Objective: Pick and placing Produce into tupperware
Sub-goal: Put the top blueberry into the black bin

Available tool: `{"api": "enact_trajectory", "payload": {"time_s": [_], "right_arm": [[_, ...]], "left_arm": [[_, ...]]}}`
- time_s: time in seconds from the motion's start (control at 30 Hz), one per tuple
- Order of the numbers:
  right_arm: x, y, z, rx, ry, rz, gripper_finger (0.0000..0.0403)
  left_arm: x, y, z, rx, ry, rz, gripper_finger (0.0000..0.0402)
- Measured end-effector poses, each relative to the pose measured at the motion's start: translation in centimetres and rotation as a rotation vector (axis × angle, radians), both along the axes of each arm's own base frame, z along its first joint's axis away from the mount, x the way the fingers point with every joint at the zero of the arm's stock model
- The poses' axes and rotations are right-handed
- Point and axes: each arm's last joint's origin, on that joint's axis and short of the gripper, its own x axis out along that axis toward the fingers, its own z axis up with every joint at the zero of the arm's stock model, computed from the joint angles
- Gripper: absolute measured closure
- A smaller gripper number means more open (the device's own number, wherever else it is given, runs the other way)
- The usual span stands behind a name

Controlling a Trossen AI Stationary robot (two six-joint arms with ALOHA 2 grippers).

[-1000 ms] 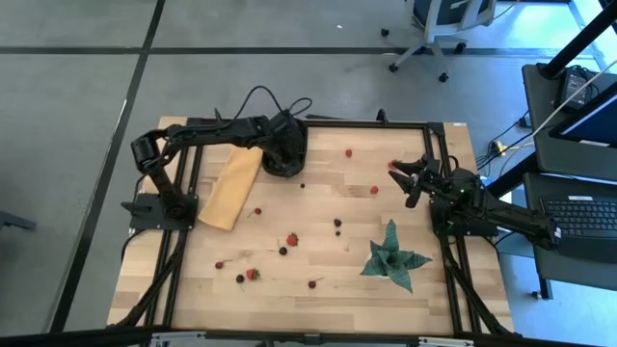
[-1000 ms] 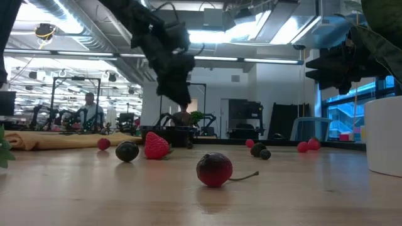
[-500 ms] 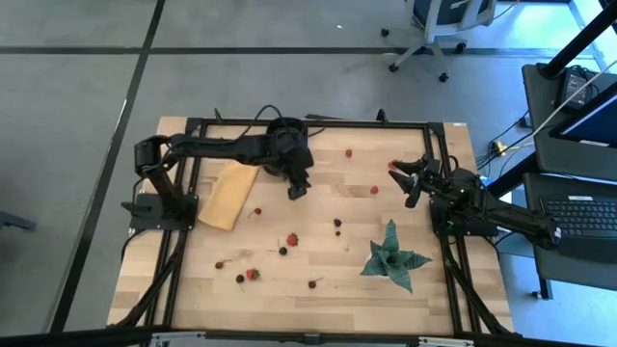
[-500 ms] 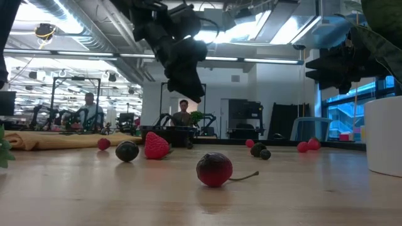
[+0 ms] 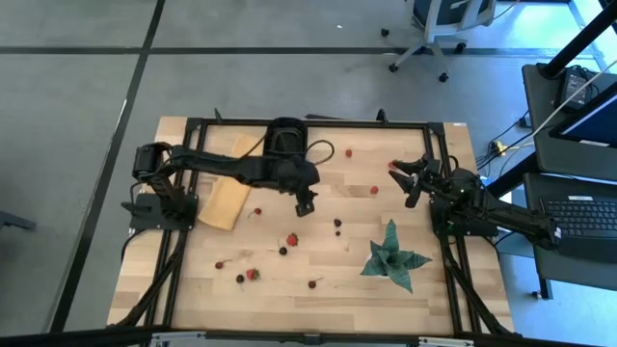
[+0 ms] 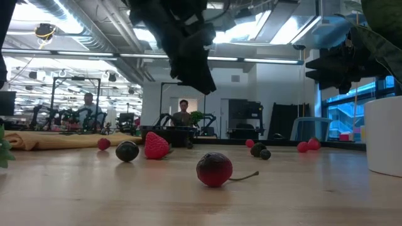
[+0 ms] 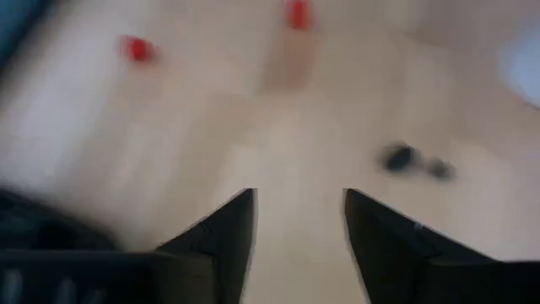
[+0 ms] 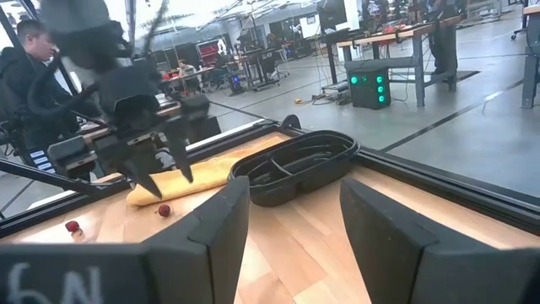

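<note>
Wooden planks of the table (image 5: 328, 289) lie under a black frame, with a grey floor all round. At the far edge, near the middle, sits the tupperware (image 5: 285, 133), a black tub; the right wrist view shows its moulded inside (image 8: 295, 165) with no fruit that I can make out. The produce is scattered and still loose: a strawberry (image 5: 292, 239) and dark berries just beside it in the middle, a pair of dark berries (image 5: 338, 225) a little right of those, red bits (image 5: 349, 152) further back, and more near the front left (image 5: 251, 275).

Over the last second the left hand (image 5: 305, 206) has swung away from above the tub, out toward the middle of the table, and now hangs above bare wood just far of the strawberry. Its fingers stand apart with nothing between them, as its own blurred wrist view shows (image 7: 295, 228). That reads as the reach for a piece of fruit, probably one of the central ones.

The right hand (image 5: 413, 180) has stayed at the right edge, fingers parted and empty, near the green star-shaped plant (image 5: 392, 253).

Only the low view shows a dark cherry (image 6: 214, 169) with its stem close up; the high, low and right wrist views all show the tan cloth (image 5: 231, 188) left of the tub.
</note>
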Motion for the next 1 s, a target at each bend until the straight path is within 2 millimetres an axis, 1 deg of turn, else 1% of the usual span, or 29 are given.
{"api": "enact_trajectory", "payload": {"time_s": [0.1, 0.23, 0.37, 0.43, 0.57, 0.63, 0.7, 0.83, 1.0], "right_arm": [[0.0, 0.0, 0.0, 0.000, 0.000, 0.000, 0.0215], [0.0, 0.0, 0.0, 0.001, -0.001, 0.000, 0.0215], [0.0, 0.0, 0.0, 0.001, -0.001, 0.000, 0.0215], [0.0, 0.0, 0.0, 0.001, -0.001, 0.000, 0.0215], [0.0, 0.0, 0.0, 0.002, -0.001, 0.000, 0.0215], [0.0, 0.0, 0.0, 0.002, -0.001, 0.001, 0.0215], [0.0, 0.0, 0.0, 0.002, -0.001, 0.000, 0.0215], [0.0, 0.0, 0.0, 0.001, -0.002, 0.000, 0.0215], [0.0, -0.1, 0.0, -0.001, -0.004, -0.023, 0.0215]], "left_arm": [[0.3, -1.2, 0.3, 0.013, -0.060, 0.129, 0.0230], [0.3, -2.1, 0.4, -0.041, -0.140, 0.332, 0.0230], [0.1, -2.1, 0.4, -0.108, -0.207, 0.512, 0.0230], [0.0, -2.0, 0.3, -0.144, -0.230, 0.571, 0.0230], [-0.1, -2.2, -0.4, -0.180, -0.242, 0.683, 0.0230], [0.2, -2.4, -1.1, -0.194, -0.257, 0.727, 0.0230], [0.1, -2.7, -2.1, -0.191, -0.218, 0.755, 0.0230], [0.7, -3.2, -3.9, -0.191, -0.211, 0.810, 0.0230], [1.2, -3.2, -6.3, -0.219, -0.196, 0.892, 0.0230]]}}
